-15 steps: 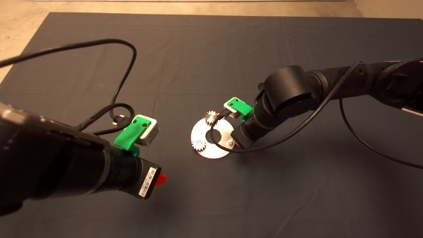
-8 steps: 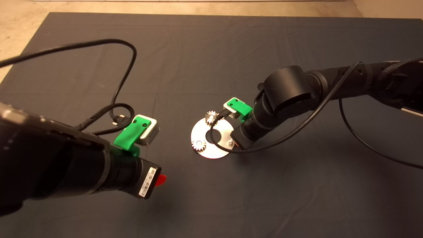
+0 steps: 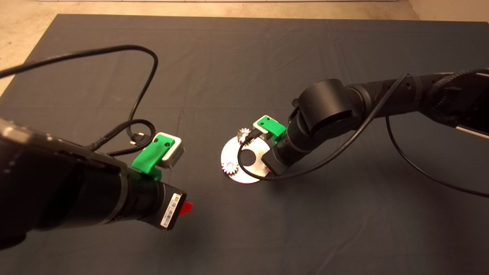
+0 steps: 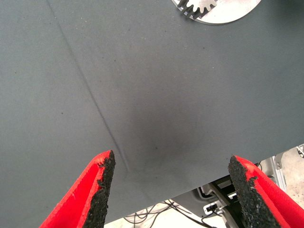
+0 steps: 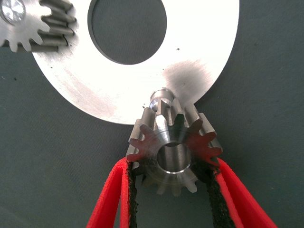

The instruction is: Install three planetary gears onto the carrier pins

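A shiny round plate point(image 3: 250, 173) lies mid-mat. Two planetary gears sit on carrier pins: one at the plate's near left point(image 3: 230, 167), one at its far edge point(image 3: 243, 135). The third planetary gear point(image 5: 173, 152) is held in my right gripper point(image 5: 172, 164), shut on it. It hangs over the plate's rim point(image 5: 199, 52), above the bare carrier pin point(image 5: 159, 99) and nearly in line with it. In the head view the right wrist point(image 3: 284, 152) hides this gear and pin. My left gripper point(image 4: 173, 190) hovers open over bare mat, left of the plate.
A black cable point(image 3: 145, 76) loops over the mat's left half. A second cable point(image 3: 412, 164) trails from the right arm. The mat's far edge point(image 3: 229, 16) meets pale floor. The left wrist view shows the plate edge point(image 4: 228, 12) and the mat's edge.
My right arm has shifted a little left and toward the near side, carrying the gear over the plate's right rim. The left arm has not moved.
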`<state>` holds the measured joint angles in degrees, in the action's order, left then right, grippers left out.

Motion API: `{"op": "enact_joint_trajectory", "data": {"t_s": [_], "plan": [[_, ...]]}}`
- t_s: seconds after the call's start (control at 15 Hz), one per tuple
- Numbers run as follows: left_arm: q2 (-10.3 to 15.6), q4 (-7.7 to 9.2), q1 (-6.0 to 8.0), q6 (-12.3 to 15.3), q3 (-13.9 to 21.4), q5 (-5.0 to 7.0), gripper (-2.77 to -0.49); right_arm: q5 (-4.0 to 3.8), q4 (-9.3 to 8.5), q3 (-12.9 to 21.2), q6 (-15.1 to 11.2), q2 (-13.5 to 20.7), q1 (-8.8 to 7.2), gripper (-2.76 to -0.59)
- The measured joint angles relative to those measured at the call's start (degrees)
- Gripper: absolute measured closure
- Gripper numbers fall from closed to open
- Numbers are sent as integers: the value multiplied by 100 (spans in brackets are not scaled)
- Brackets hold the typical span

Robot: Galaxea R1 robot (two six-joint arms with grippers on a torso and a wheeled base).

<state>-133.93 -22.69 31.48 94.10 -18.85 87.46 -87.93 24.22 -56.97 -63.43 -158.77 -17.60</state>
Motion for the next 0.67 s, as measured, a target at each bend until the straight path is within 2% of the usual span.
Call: {"op": "enact_joint_trajectory", "data": {"t_s": [0.13,0.6,0.67], "plan": [[0,0,0,0,0,2,-164,-2,0,-30,23,-2,60,-80],[0,0,0,0,0,0,-164,-24,16,-105,89,-58,60,-80],[0,0,0,0,0,0,-164,-49,20,-135,97,-93,60,-81]]}}
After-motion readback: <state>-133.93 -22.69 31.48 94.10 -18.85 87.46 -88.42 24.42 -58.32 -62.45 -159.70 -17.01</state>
